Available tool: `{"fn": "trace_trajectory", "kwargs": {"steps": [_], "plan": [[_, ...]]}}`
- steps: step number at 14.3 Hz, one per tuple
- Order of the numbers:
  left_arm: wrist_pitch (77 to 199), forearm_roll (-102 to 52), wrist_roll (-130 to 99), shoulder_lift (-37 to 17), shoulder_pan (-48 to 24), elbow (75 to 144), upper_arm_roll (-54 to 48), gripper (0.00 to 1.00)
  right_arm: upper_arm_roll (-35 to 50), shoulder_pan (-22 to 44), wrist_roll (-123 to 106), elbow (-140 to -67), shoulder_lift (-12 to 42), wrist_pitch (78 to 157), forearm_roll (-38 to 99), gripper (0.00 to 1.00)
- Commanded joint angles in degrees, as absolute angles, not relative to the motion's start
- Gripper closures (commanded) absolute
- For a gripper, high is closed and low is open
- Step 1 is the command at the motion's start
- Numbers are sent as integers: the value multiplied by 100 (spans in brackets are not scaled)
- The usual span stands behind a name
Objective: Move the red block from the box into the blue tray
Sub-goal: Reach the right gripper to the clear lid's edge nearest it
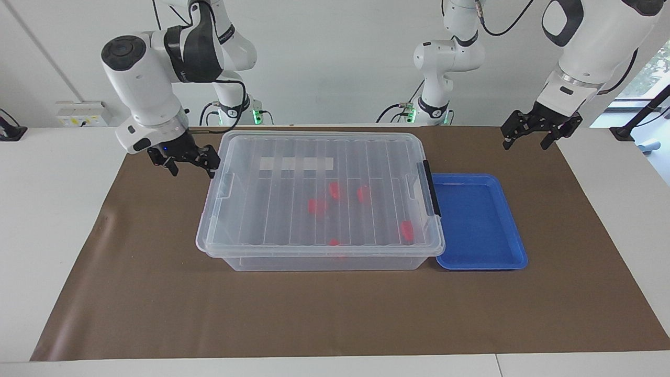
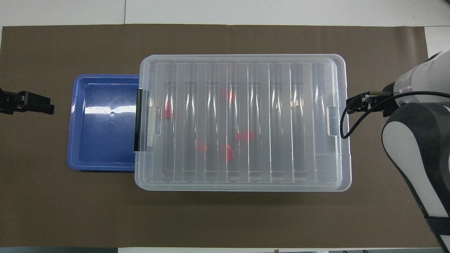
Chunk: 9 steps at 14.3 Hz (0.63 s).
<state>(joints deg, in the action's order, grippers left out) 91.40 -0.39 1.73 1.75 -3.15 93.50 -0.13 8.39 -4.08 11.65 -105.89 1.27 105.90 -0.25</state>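
Observation:
The box (image 1: 293,209) (image 2: 281,123), a clear bin with a ribbed lid on, stands mid-mat. Several red blocks (image 1: 335,189) (image 2: 245,136) lie inside it under the lid. The blue tray (image 1: 479,222) (image 2: 102,140) sits flat against the box's black-latch end (image 1: 432,188), toward the left arm's end of the table, with nothing in it. My right gripper (image 1: 193,172) (image 2: 351,105) hangs open close beside the box's other end, at lid height; I cannot tell whether it touches. My left gripper (image 1: 525,144) (image 2: 42,105) waits open above the mat, apart from the tray.
A brown mat (image 1: 157,293) covers most of the white table (image 1: 52,209). The right arm's cable (image 2: 355,123) loops down beside the box's end. Bare mat lies on the box's side farther from the robots.

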Motion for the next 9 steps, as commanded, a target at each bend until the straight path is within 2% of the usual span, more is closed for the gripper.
{"fn": "trace_trajectory", "kwargs": {"steps": [1, 9], "plan": [[9097, -105, 220, 334, -255, 9510, -26, 0, 993, -466, 1353, -11020, 123, 11160, 79, 0], [9088, -88, 211, 334, -255, 9510, -9, 0, 993, -536, 739, -11329, 70, 11188, 62, 0]]}}
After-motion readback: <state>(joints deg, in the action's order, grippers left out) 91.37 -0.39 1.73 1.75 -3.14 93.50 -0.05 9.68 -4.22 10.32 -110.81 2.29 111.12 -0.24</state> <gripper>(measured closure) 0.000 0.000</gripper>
